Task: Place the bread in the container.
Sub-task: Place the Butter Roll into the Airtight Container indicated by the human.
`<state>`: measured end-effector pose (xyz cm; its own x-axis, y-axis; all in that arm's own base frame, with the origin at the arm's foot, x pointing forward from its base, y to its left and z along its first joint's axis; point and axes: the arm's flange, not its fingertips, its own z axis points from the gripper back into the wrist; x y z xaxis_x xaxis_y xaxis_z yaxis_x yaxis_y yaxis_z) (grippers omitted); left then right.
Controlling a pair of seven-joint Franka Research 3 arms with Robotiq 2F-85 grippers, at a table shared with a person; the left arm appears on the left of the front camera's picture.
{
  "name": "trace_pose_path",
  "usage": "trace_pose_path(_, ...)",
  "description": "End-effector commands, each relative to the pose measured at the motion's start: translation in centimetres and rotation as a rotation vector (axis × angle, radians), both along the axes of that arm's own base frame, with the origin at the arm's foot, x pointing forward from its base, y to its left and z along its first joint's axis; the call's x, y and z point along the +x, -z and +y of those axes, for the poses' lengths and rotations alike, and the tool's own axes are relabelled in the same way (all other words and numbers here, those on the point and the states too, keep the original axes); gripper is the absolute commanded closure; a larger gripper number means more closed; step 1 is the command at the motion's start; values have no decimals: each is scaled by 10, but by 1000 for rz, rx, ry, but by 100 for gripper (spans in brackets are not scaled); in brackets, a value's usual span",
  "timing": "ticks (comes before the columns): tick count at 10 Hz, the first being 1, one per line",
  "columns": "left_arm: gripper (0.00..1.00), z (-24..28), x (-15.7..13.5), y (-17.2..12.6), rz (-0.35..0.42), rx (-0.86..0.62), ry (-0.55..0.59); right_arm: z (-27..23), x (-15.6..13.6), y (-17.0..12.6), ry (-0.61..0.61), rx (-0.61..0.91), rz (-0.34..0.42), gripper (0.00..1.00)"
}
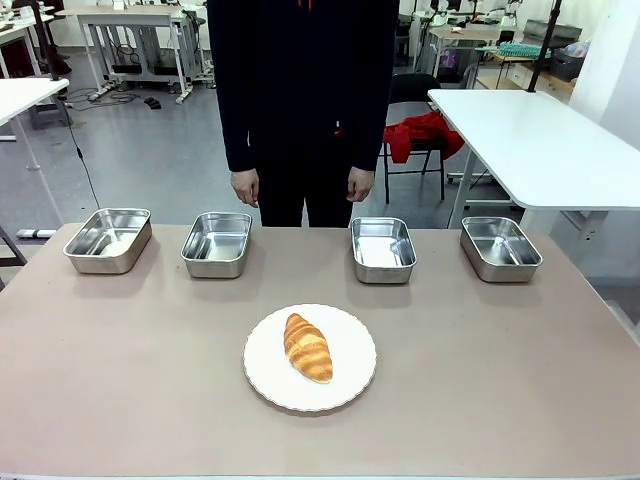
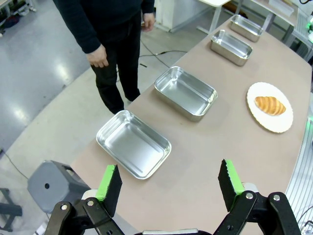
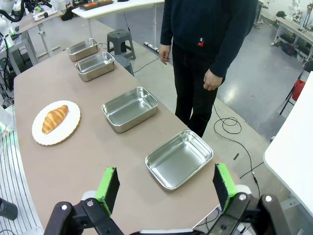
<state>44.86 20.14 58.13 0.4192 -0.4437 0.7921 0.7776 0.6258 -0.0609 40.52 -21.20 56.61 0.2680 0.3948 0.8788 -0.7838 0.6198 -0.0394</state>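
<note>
The bread (image 1: 308, 347), a golden-brown croissant, lies on a round white plate (image 1: 262, 385) at the table's middle front. Several identical steel trays, each a possible container, stand empty in a row along the far edge (image 1: 108, 240) (image 1: 217, 243) (image 1: 382, 249) (image 1: 500, 248). My left gripper (image 2: 168, 169) hangs open high above the table's left end, short of the nearest tray (image 2: 133, 143), with the bread (image 2: 270, 105) far off. Above the right end my right gripper (image 3: 165, 170) is open too, short of the nearest tray (image 3: 179, 159), and the bread (image 3: 55, 118) lies far from it.
A person stands at the far side behind the middle trays, both hands (image 1: 245, 187) (image 1: 360, 185) hanging by their sides. A grey stool (image 2: 51, 183) stands off the table's left end. Another white table (image 1: 540, 140) stands at the back right.
</note>
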Motion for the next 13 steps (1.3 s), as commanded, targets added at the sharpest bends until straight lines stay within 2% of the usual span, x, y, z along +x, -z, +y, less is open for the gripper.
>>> trace_pose_path(1,0,1,-1,-1,-16,-10,15,1,0,-3,-6,-8,-3,0)
trace_pose_path(13,0,1,-1,-1,-16,-10,15,1,0,-3,-6,-8,-3,0)
